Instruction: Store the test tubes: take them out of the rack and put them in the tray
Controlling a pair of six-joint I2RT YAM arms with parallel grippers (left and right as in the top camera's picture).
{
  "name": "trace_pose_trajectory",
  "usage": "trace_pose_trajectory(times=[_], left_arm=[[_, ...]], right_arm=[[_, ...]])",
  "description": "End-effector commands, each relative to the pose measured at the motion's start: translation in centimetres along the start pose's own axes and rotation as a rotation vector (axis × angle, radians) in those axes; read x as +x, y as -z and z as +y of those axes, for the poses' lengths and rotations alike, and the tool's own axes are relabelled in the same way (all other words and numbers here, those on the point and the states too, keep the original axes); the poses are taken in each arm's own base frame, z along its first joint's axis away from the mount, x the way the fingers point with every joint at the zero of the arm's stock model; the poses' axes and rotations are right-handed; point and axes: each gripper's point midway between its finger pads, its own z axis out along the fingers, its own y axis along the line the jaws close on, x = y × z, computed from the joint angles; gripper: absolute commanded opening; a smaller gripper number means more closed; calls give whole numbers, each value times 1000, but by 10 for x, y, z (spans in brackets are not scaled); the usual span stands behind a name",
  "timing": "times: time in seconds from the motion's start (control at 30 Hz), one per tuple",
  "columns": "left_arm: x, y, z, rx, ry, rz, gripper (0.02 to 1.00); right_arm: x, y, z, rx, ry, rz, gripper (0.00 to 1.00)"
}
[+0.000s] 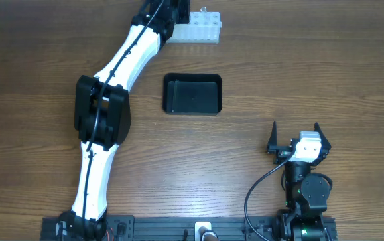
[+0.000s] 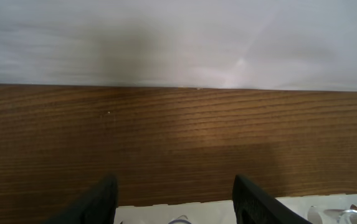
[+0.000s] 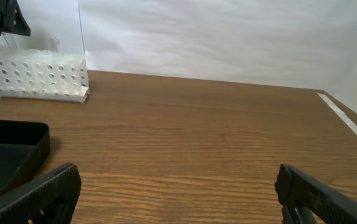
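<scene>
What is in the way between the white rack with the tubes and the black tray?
Nothing visible. Just bare brown wooden table lies between the white plastic rack and the black plastic tray. The left gripper hangs open right above the rack.

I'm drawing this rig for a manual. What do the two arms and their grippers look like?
The left arm has white tubular links, bulky black joint housings and a thin black cable along it. The right arm is black with green lights, a looping black cable and a white block at its wrist. The left gripper and right gripper both have black tapered fingers.
</scene>
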Motion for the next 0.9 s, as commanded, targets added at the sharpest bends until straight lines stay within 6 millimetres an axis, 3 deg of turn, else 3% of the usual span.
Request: trace_pose_trajectory(times=[0.03,0.4,0.73,0.9], left_arm=[[14,-14,4,-6,-16,25,586],[14,-14,3,-6,-16,25,439],[14,-13,3,-4,-16,24,152],[14,-13,2,-4,-17,24,119]], right_arm=[[1,0,2,-10,1,-1,993],[1,0,2,-10,1,-1,991],[1,0,2,-10,1,-1,993],[1,0,2,-10,1,-1,993]])
